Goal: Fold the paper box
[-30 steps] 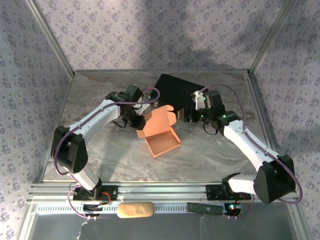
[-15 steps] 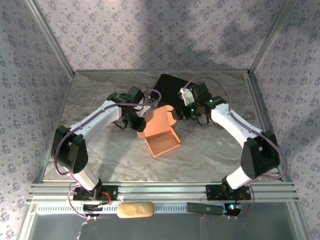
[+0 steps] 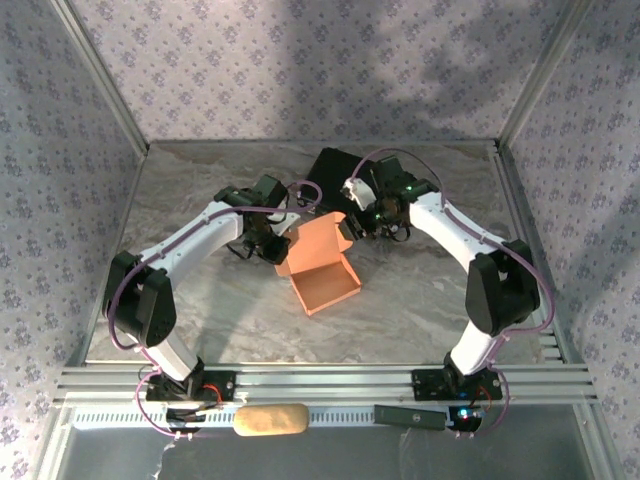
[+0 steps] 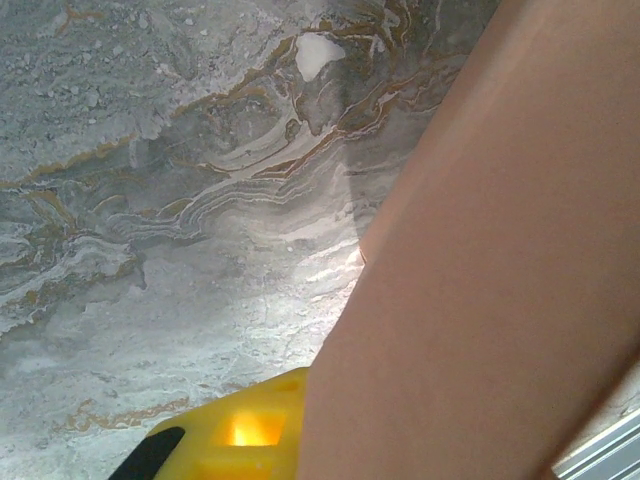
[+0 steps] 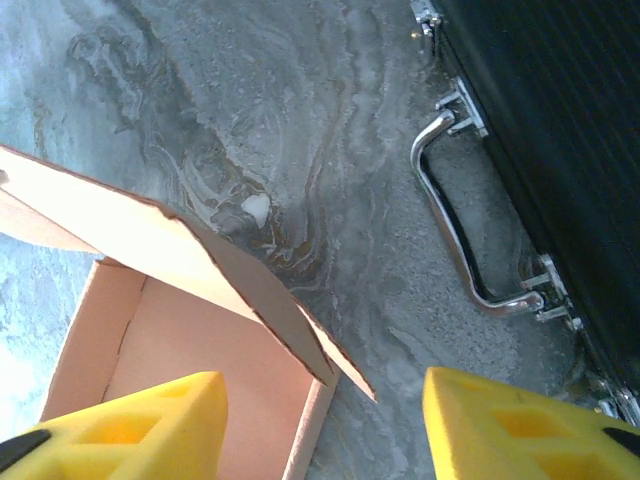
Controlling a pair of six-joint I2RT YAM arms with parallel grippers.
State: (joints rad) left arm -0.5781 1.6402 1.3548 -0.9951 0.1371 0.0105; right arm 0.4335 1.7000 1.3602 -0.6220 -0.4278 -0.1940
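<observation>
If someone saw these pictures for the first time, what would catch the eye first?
The salmon paper box at the middle of the table, lid raised, stands out first. The left gripper seems to pinch its left side, while the right gripper hovers with jaws open at the lid's right corner. A large black case lies behind it.

The paper box [image 3: 318, 265] is plain salmon-tan. The surface [image 3: 200, 180] is grey marble with white and rusty veins. The case [image 3: 340, 175] is black, its handle [image 5: 446, 235] silvery. The fingers [image 5: 510, 425] are yellow. The walls [image 3: 300, 60] show a lilac floral print.
</observation>
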